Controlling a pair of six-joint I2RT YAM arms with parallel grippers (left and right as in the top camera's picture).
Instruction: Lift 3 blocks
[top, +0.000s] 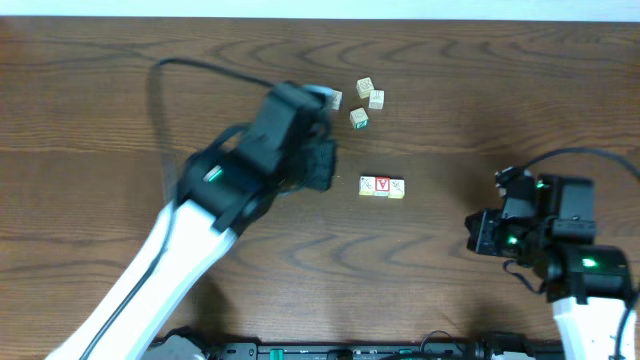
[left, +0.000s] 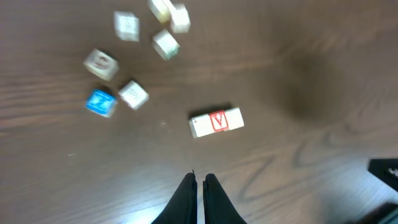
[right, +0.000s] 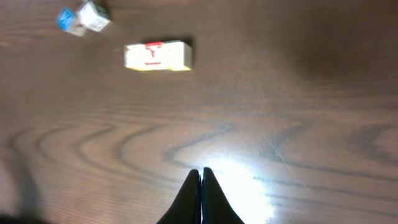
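Wooden blocks (top: 382, 186) were the whole job: three little alphabet cubes sat in a tight row, touching face to face, on the dark table (top: 100, 80), roughly between the two arms. The red-faced block (left: 218, 121) was in the middle, with a pale block (left: 200, 126) on each side carrying yellowish marks.

Going by looks, they'd be light, hard and not fragile at all. The painted faces seemed smooth though, so probably a bit slippery under a squeeze. Nothing joins them, so lifting all three at once would likely mean pinching the row end to end, pressing on the two outer faces so friction keeps the middle one up. With off-centre pressure the row could buckle and drop the red one. Grabbing across the short side would probably only catch one cube.

The left gripper (left: 199, 180) was clenched on nothing, fingers together, hovering above the table a little short of the row. The right gripper (right: 201, 174) was likewise closed and empty, well apart from the row. Both would need to open up first.

The blue-faced cube (left: 99, 102) and the other loose cubes (top: 376, 99) lay further back, clear of the row.
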